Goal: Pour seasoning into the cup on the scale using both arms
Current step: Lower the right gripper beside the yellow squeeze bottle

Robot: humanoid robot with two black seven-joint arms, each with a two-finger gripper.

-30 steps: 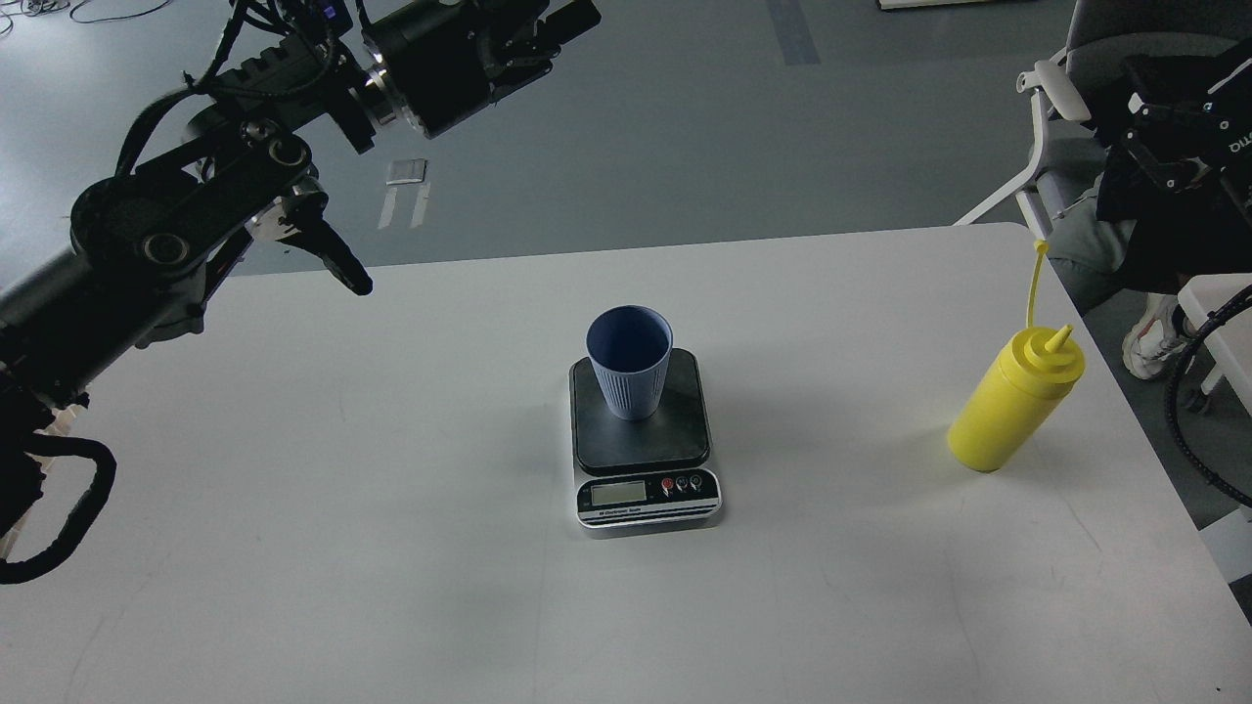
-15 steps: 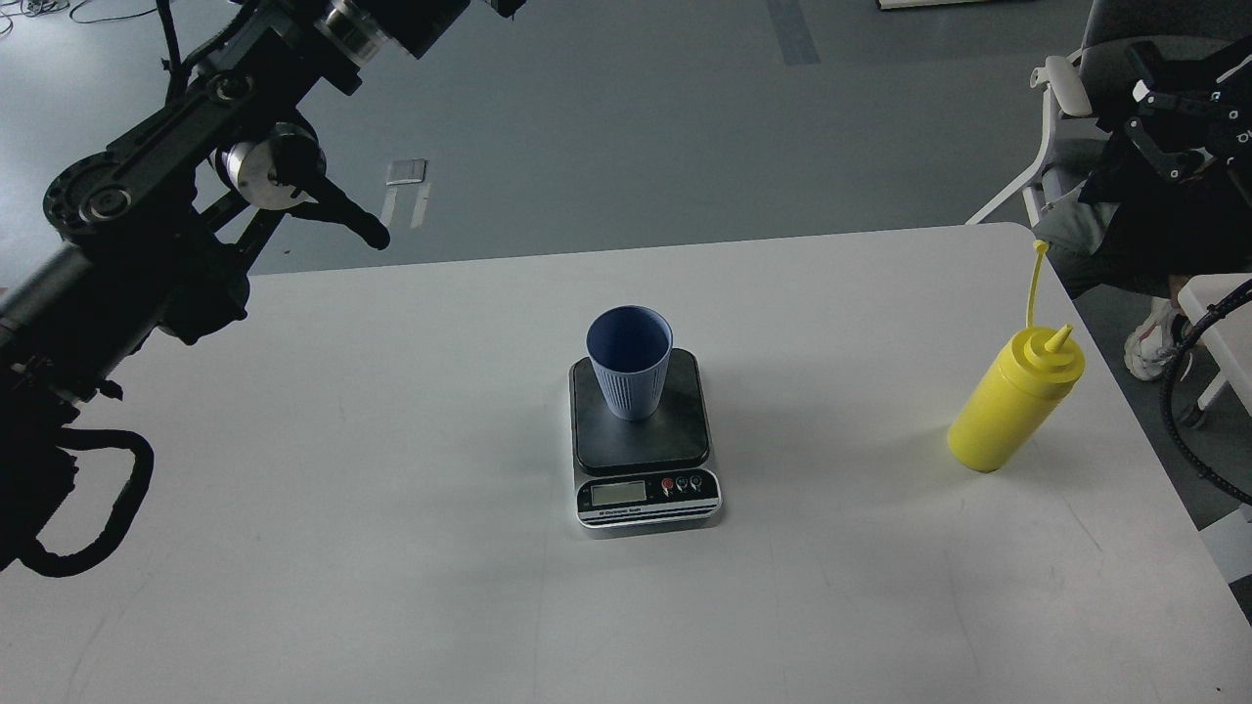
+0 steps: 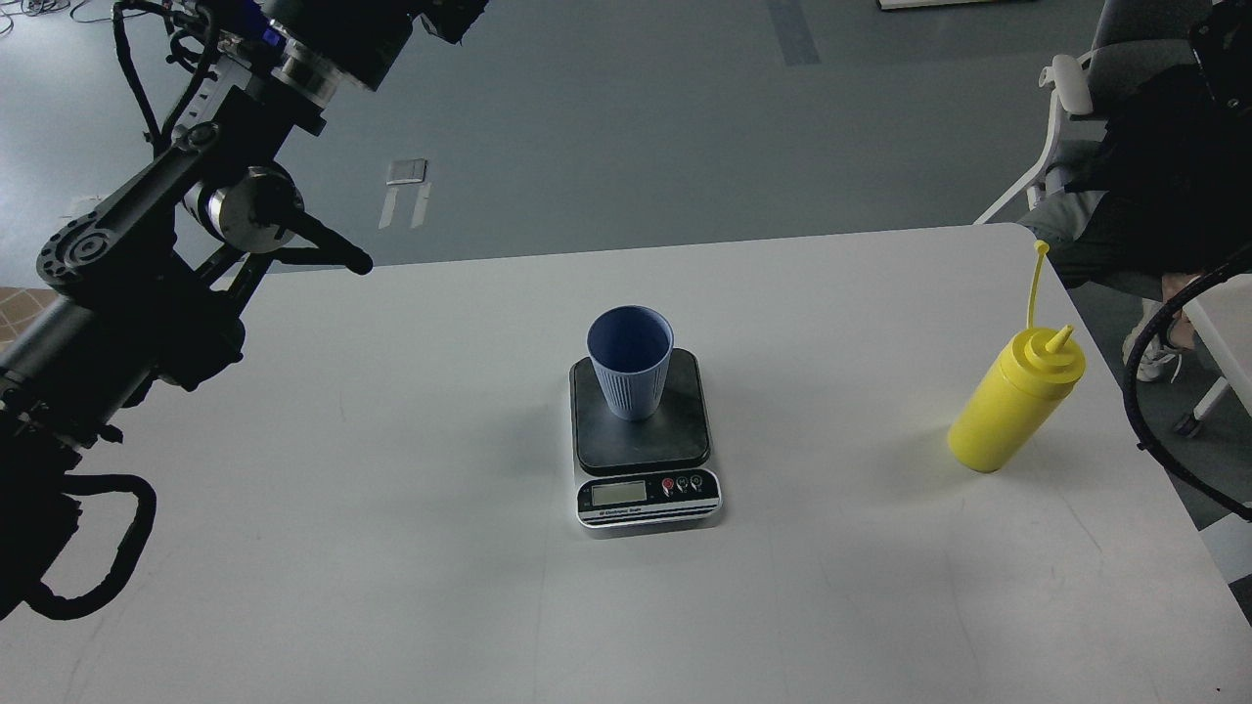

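White tabletop [image 3: 391,548] carries everything. Light blue ribbed cup [image 3: 629,362] stands upright on the dark platform of the digital kitchen scale [image 3: 643,445], toward the platform's far side; the scale's silver front with LCD and small buttons faces us. Yellow squeeze bottle [image 3: 1012,408] stands well apart to the right, near the tabletop's right edge, nozzle up, thin cap strap sticking straight up. Our left arm [image 3: 147,284] comes in from the left and rises to the top edge above the far-left corner; its hand runs out of view there, so we can't tell if it's open or closed. Our right hand isn't visible, only a black cable [image 3: 1149,391] at the right edge. Neither arm touches cup, scale or bottle.
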